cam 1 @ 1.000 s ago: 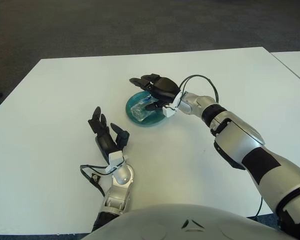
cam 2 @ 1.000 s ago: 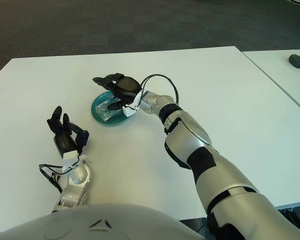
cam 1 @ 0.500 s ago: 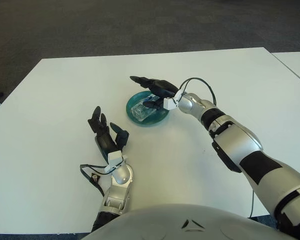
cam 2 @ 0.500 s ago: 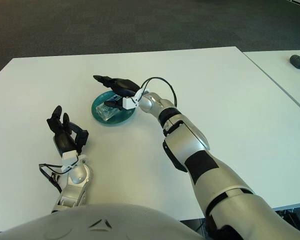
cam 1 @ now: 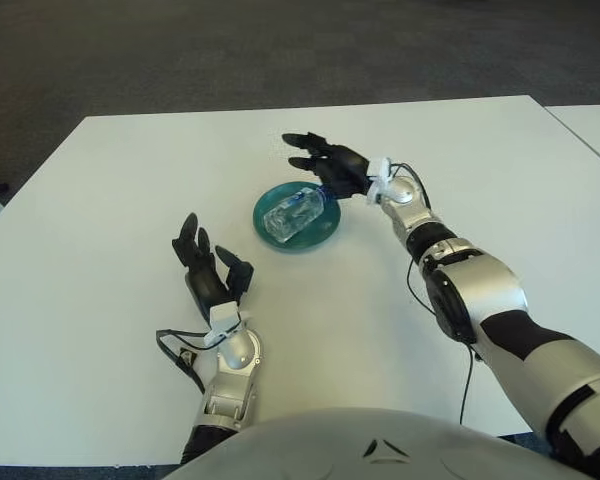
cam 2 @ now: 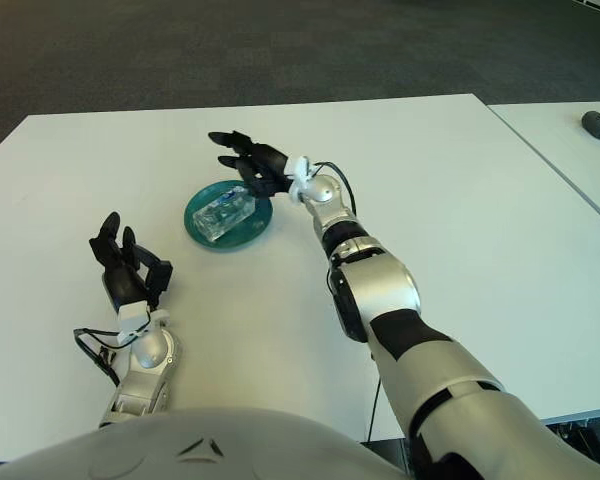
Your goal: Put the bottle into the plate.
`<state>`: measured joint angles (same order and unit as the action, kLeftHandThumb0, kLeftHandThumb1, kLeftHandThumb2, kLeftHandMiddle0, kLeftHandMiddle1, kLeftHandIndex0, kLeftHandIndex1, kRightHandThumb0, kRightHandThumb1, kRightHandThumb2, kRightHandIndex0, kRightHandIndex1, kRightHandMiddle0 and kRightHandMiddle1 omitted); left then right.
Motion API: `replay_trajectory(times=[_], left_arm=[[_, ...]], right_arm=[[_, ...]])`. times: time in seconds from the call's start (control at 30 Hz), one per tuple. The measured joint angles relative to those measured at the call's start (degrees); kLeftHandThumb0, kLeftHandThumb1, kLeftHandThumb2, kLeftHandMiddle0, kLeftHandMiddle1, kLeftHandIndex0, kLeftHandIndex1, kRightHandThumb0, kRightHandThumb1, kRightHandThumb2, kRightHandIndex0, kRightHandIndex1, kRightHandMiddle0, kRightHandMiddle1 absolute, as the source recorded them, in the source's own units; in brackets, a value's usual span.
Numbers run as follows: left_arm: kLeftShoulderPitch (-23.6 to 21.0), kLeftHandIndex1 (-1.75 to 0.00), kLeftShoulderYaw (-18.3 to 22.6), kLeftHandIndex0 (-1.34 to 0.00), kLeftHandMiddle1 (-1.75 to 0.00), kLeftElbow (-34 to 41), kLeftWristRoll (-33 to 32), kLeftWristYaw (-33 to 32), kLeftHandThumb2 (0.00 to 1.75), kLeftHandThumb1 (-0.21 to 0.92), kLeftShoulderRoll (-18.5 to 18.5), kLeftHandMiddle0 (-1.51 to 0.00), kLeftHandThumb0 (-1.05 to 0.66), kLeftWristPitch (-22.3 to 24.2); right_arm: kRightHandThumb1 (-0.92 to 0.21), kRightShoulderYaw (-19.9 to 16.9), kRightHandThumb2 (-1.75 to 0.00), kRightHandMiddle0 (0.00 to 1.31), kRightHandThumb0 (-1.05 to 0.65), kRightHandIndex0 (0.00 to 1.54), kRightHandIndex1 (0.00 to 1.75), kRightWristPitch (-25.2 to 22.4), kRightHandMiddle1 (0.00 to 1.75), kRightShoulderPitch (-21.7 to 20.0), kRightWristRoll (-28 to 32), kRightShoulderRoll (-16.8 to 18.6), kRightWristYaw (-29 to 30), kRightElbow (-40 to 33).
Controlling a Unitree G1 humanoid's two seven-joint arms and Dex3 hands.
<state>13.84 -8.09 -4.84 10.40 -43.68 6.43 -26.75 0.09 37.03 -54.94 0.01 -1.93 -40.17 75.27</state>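
So the bottle (cam 1: 293, 212) is lying on its side in the teal plate (cam 1: 320, 236) now, cap end pointing up toward the far right rim. Big change from a second ago: the right hand (cam 1: 330, 168) was curled right over the bottle in the plate, and now it's let go and swung back past the plate's far edge, fingers spread and holding nothing. One fingertip looks close to the cap end, though I honestly can't tell if it's touching or just lined up behind it. The left hand (cam 1: 206, 272) hasn't moved at all, sitting near the plate on its left, fingers loosely up and apart, empty. Looks to me like the job's basically done, just the arm backing off.
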Motion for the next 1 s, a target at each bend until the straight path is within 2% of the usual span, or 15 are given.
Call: replay_trajectory(times=[0.1,0.23,0.43,0.57,0.63,0.77,0.83,0.93,1.0], left_arm=[[0.6,-0.76,0.6,0.0,-0.01,0.7,-0.3,0.9,1.05,0.92,0.0,-0.41,-0.82,0.0],[1.7,-0.77,1.1,0.0,-0.01,2.0,-1.1,2.3,1.05,0.92,0.0,-0.41,-0.83,0.1],[3.4,-0.82,1.7,0.0,-0.02,4.6,-3.1,4.8,1.03,0.92,0.0,-0.43,-0.83,0.7],[4.9,-0.91,2.4,0.0,-0.04,6.1,-4.7,6.8,0.9,0.92,0.0,-0.48,-0.77,1.8],[5.5,-0.96,3.1,-0.04,-0.09,6.9,-5.6,7.8,0.78,0.92,0.1,-0.58,-0.7,2.7],[7.0,-1.01,4.7,-0.13,-0.21,9.1,-7.0,9.6,0.66,0.92,0.3,-0.66,-0.63,4.6],[7.7,-1.03,5.5,-0.19,-0.38,10.1,-7.4,10.3,0.6,0.92,0.5,-0.63,-0.58,5.5],[9.1,-1.05,6.6,-0.24,-0.54,11.6,-7.8,11.3,0.57,0.91,0.9,-0.6,-0.55,6.3],[9.8,-1.05,6.9,-0.26,-0.59,12.2,-8.2,12.2,0.57,0.9,1.2,-0.58,-0.54,6.8]], right_arm=[[-0.92,-3.0,-1.03,0.0,-0.98,0.27,0.06,-4.9,0.67,0.1,2.7,-1.4,-2.2,-0.1],[-0.92,-6.9,-0.97,0.0,-0.91,0.35,0.08,-11.7,0.83,1.4,6.5,-1.3,-2.6,-0.5],[-0.92,-10.2,-0.89,0.0,-0.83,0.4,0.1,-16.0,0.93,5.9,9.2,0.0,-2.3,-1.3],[-0.92,-11.2,-0.81,0.01,-0.71,0.43,0.11,-16.5,0.95,8.8,10.0,1.9,-0.8,-1.9],[-0.92,-11.6,-0.77,0.04,-0.66,0.47,0.13,-16.4,0.96,9.3,10.2,2.9,0.3,-2.5],[-0.92,-11.9,-0.73,0.07,-0.64,0.52,0.16,-15.1,0.96,9.6,10.2,3.6,1.8,-2.8],[-0.92,-12.3,-0.72,0.1,-0.65,0.48,0.31,-13.8,0.97,10.1,10.2,3.7,1.9,-2.9],[-0.92,-12.6,-0.7,0.11,-0.68,0.39,0.58,-11.5,1.01,11.7,10.3,4.3,1.6,-3.4],[-0.92,-12.6,-0.68,0.11,-0.7,0.35,0.7,-9.4,1.03,13.5,10.3,4.8,1.3,-4.6]])
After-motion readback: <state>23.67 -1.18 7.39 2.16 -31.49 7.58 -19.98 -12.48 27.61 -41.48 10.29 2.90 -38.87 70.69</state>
